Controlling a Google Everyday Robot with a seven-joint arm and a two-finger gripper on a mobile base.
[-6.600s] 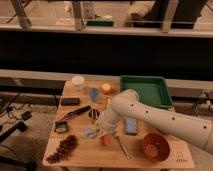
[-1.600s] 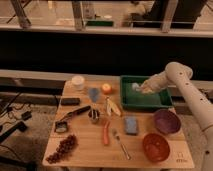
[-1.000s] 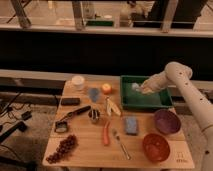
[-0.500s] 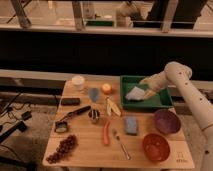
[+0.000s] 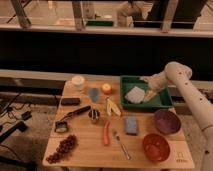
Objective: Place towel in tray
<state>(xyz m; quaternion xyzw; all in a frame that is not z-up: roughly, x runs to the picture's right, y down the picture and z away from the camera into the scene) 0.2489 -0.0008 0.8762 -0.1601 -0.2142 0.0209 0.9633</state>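
Observation:
The dark green tray (image 5: 162, 102) stands at the back right of the wooden table. Inside it, in the left half, the light grey-blue towel (image 5: 135, 94) lies flat on the floor of the tray. My gripper (image 5: 148, 87) hangs over the tray's middle, just right of the towel's edge. Its fingers are spread open and hold nothing. The pale arm runs from there up to an elbow at the right.
A purple bowl (image 5: 166, 121) and a red bowl (image 5: 155, 146) sit in front of the tray. A blue sponge (image 5: 131, 125), spoon (image 5: 120, 143), carrot (image 5: 106, 133), banana (image 5: 112, 106), orange (image 5: 106, 88), white cup (image 5: 77, 81) and grapes (image 5: 62, 148) lie across the table (image 5: 85, 150).
The towel hung from my shut gripper above the tray a second ago. It now lies flat in the tray, and the gripper has opened and shifted slightly right of it.

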